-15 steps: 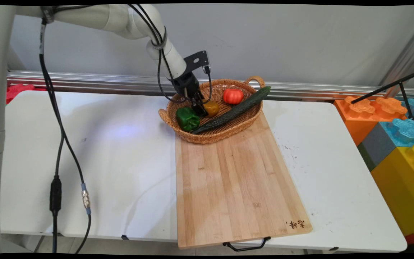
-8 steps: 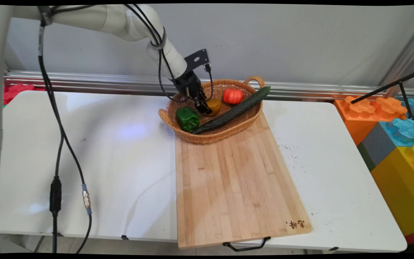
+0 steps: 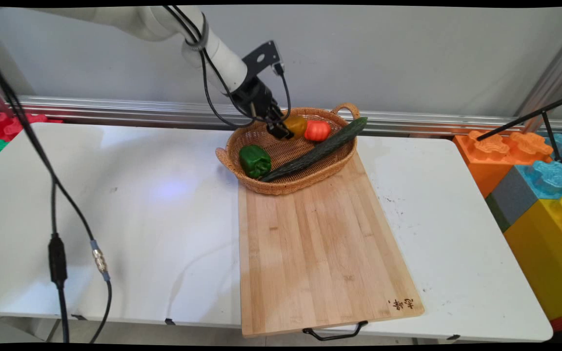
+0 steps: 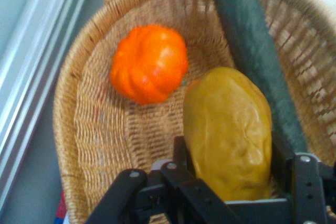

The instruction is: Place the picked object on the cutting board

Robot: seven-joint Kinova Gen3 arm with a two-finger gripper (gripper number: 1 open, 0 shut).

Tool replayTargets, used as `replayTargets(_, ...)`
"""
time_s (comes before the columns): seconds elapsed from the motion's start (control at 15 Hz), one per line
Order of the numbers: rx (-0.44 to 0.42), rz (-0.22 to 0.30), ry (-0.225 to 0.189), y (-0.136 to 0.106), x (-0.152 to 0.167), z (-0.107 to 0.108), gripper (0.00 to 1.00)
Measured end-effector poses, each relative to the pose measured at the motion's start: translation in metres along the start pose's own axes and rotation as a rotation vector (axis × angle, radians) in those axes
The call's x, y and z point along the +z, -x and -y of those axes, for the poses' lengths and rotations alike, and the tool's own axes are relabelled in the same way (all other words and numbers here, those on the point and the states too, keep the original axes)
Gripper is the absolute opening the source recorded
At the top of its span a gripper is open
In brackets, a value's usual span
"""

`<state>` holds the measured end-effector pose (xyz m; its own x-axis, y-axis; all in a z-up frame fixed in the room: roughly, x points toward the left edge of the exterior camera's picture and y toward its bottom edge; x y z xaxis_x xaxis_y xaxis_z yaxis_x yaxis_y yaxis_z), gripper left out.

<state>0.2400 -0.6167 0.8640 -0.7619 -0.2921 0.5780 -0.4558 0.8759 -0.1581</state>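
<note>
My gripper (image 3: 283, 130) is shut on a yellow potato-like vegetable (image 3: 296, 125), held just above the wicker basket (image 3: 286, 183). In the hand view the yellow vegetable (image 4: 228, 129) sits between the black fingers (image 4: 307, 179) and fills the lower right. An orange pumpkin (image 3: 317, 130) lies in the basket just right of the held piece; from the hand, the orange pumpkin (image 4: 149, 62) appears to the upper left. A long dark green cucumber (image 3: 317, 150) lies across the basket, its tip over the rim. A green bell pepper (image 3: 254, 161) rests at the basket's left end.
The basket stands on the far end of a wooden cutting board (image 3: 320, 253) with a black handle (image 3: 334, 334) at its near edge. Large coloured foam blocks (image 3: 537, 190) stand off the table's right. Black cables (image 3: 56, 234) hang at the left. A metal rail (image 3: 115, 109) runs along the wall.
The gripper rose up and slightly right out of the basket with the yellow vegetable in it. The other vegetables stayed in place.
</note>
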Motion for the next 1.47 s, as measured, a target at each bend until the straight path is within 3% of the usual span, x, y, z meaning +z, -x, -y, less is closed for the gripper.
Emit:
replayTargets(0.27,-0.008,-0.036,-0.001,-0.028,-0.033,-0.042,0.0)
replayTargets(0.67,-0.033,-0.012,0.083,-0.048,-0.042,-0.116,0.0)
replayTargets(0.93,-0.057,0.021,0.107,-0.049,-0.022,-0.155,0.0)
replayTargets(1.47,-0.088,0.065,0.124,-0.033,0.054,-0.183,0.0)
